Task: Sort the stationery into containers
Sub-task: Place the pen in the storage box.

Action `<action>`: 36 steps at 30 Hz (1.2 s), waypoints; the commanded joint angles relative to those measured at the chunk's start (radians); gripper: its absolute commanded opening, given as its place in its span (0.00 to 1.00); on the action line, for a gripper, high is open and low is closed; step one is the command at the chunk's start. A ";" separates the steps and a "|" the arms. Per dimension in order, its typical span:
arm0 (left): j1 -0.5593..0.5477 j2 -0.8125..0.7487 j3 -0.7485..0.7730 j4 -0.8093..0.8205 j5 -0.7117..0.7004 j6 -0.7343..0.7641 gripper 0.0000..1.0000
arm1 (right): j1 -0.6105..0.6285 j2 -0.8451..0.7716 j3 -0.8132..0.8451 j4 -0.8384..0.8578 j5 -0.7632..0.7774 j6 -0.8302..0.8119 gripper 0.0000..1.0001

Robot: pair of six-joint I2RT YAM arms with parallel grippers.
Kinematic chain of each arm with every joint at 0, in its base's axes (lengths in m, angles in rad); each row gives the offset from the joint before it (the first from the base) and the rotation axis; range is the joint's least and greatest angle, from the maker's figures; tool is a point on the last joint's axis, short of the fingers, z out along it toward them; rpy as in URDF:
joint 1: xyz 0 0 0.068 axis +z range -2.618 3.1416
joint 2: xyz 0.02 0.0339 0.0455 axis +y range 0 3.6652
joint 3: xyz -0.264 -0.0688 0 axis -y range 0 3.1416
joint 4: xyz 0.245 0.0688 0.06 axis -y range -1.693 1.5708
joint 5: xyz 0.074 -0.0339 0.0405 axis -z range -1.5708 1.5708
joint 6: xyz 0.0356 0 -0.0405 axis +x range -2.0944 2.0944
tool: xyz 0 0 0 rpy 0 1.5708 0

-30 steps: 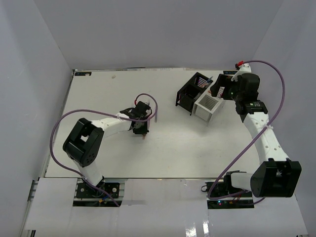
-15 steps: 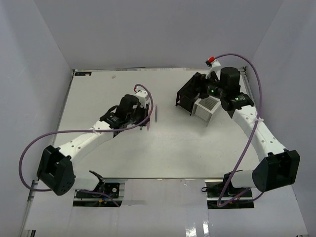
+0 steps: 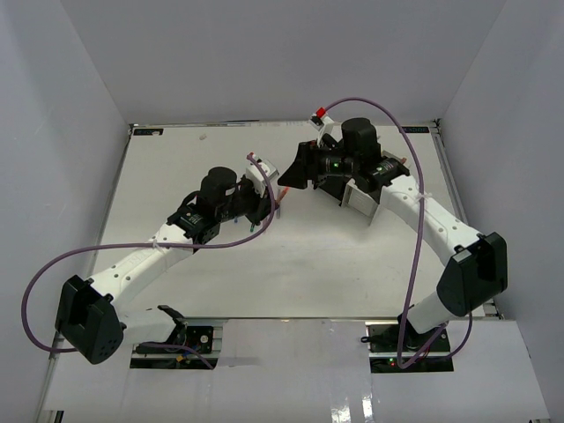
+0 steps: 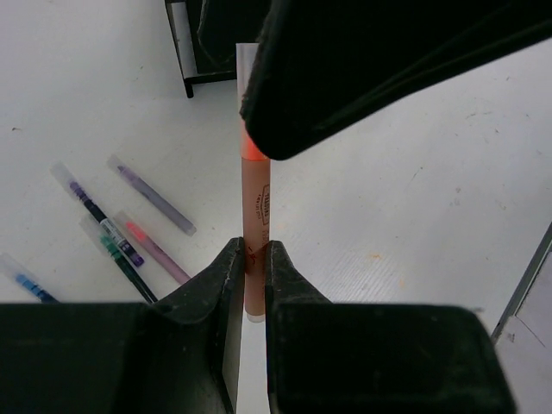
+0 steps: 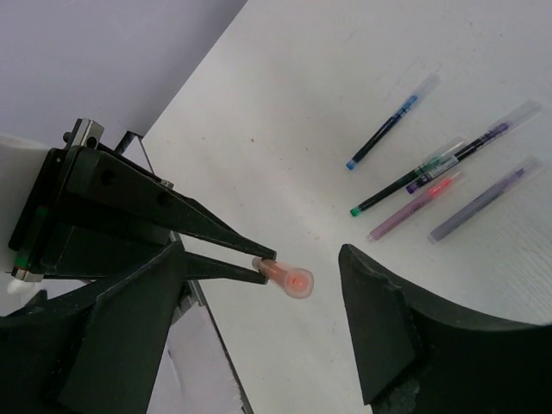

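Above the middle of the tabletop, the left claw is clamped on one end of an orange pen, which sticks straight out from its fingers toward the right claw. That claw is spread wide, with a finger on either side of the pen's free tip and neither one touching it. Down on the tabletop five more pens lie loose in a cluster: a blue pen, a green pen, a dark purple pen, a pink pen and a pale purple pen. The black box and the white box sit together behind the right arm, which covers much of both
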 commanded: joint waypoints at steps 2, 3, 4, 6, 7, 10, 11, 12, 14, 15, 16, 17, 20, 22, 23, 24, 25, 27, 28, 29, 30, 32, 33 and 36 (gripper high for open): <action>-0.004 -0.029 0.002 0.048 0.044 0.028 0.08 | 0.018 0.010 0.055 0.014 -0.034 0.018 0.74; -0.004 -0.028 0.003 0.052 0.049 0.028 0.08 | 0.020 0.013 0.061 0.012 -0.038 0.020 0.72; -0.002 -0.029 0.005 0.054 0.049 0.028 0.08 | 0.023 0.019 0.064 0.011 -0.038 0.020 0.67; -0.002 -0.031 0.005 0.069 0.047 0.024 0.08 | 0.029 0.025 0.067 0.005 -0.036 0.018 0.56; -0.004 -0.032 0.003 0.072 0.046 0.024 0.08 | 0.029 0.027 0.067 0.003 -0.036 0.018 0.52; -0.004 -0.034 0.003 0.086 0.032 0.019 0.08 | 0.034 0.031 0.066 -0.008 -0.033 0.012 0.42; -0.004 -0.036 0.002 0.092 0.023 0.015 0.08 | 0.034 0.033 0.066 -0.012 -0.034 0.011 0.41; -0.004 -0.039 -0.001 0.101 0.020 0.013 0.08 | 0.035 0.033 0.067 -0.023 -0.033 0.008 0.38; -0.004 -0.039 -0.003 0.109 0.015 0.007 0.08 | 0.037 0.034 0.064 -0.029 -0.024 -0.003 0.28; -0.004 -0.039 -0.004 0.114 0.015 0.004 0.08 | 0.035 0.030 0.063 -0.035 -0.018 -0.006 0.24; -0.004 -0.037 -0.006 0.115 0.014 0.001 0.08 | 0.037 0.028 0.061 -0.035 -0.004 -0.012 0.15; -0.002 -0.034 -0.009 0.118 0.011 -0.008 0.09 | 0.037 0.027 0.064 -0.040 -0.001 -0.015 0.08; -0.004 -0.034 -0.017 0.124 -0.025 -0.033 0.29 | 0.035 0.024 0.078 -0.054 0.036 -0.041 0.08; -0.004 -0.034 -0.030 0.126 -0.102 -0.086 0.49 | 0.026 0.019 0.092 -0.067 0.094 -0.075 0.08; -0.004 -0.034 -0.035 0.121 -0.133 -0.105 0.60 | 0.020 0.017 0.098 -0.075 0.120 -0.087 0.08; -0.004 -0.031 -0.041 0.115 -0.167 -0.129 0.78 | 0.005 0.014 0.104 -0.081 0.174 -0.100 0.08; -0.004 -0.026 -0.041 0.105 -0.234 -0.184 0.85 | -0.005 0.011 0.115 -0.089 0.211 -0.129 0.08; -0.004 -0.008 -0.040 0.057 -0.281 -0.234 0.98 | -0.029 0.004 0.118 -0.094 0.342 -0.161 0.08; -0.004 0.000 -0.038 0.022 -0.334 -0.289 0.98 | -0.037 0.002 0.119 -0.092 0.388 -0.192 0.08; -0.002 0.007 -0.037 0.008 -0.341 -0.313 0.98 | -0.044 -0.001 0.119 -0.091 0.436 -0.207 0.08; -0.004 0.017 -0.038 -0.004 -0.342 -0.335 0.98 | -0.060 -0.001 0.118 -0.084 0.538 -0.222 0.08; -0.004 0.041 -0.043 -0.037 -0.344 -0.399 0.98 | -0.077 0.004 0.107 -0.060 0.605 -0.250 0.08; -0.004 0.050 -0.044 -0.047 -0.347 -0.421 0.98 | -0.099 0.005 0.101 -0.045 0.670 -0.255 0.08; -0.004 0.089 -0.055 -0.073 -0.361 -0.490 0.98 | -0.142 0.017 0.063 0.032 0.717 -0.256 0.08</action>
